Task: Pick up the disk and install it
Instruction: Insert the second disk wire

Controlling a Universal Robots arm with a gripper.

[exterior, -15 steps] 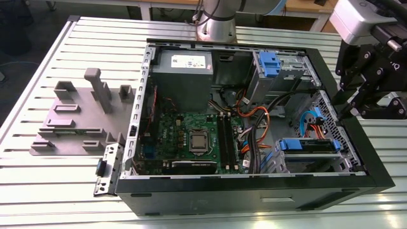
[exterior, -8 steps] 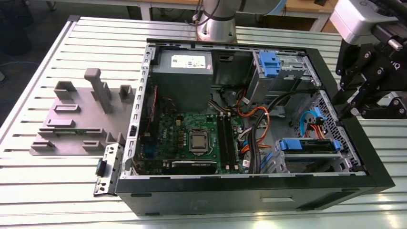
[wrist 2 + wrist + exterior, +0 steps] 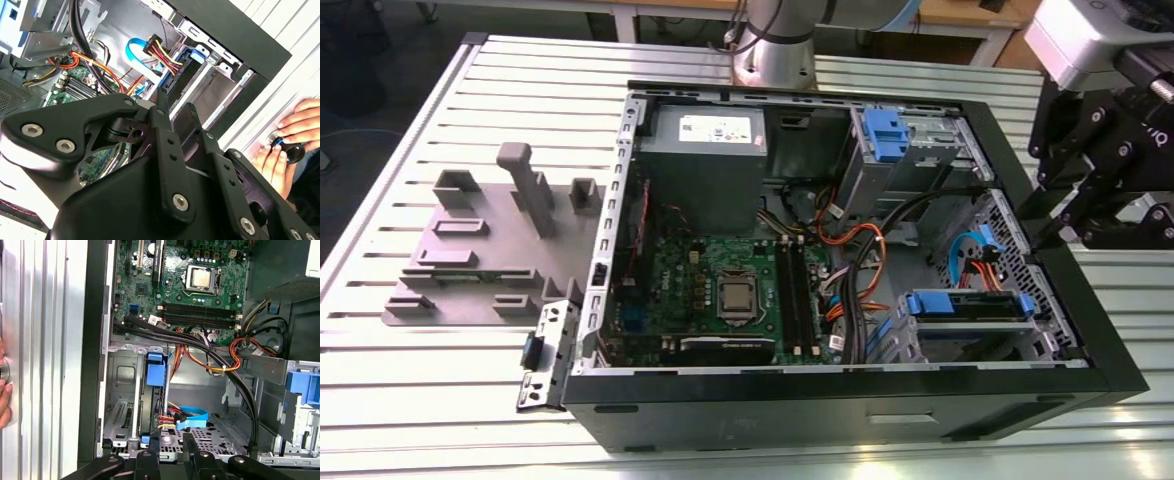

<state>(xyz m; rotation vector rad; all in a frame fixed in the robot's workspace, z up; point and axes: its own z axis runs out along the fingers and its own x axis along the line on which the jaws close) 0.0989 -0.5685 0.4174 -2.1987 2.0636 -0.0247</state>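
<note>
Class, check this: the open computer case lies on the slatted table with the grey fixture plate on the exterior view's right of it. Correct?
No. The exterior view shows the grey fixture plate on that view's left of the computer case, not its right. The case does lie open on the slatted table.

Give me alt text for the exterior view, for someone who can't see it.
An open desktop computer case lies on a slatted metal table, its motherboard, cables and blue-edged drive bays exposed. The black gripper hangs over the case's edge at the exterior view's right. A grey fixture plate sits to the left.
</note>
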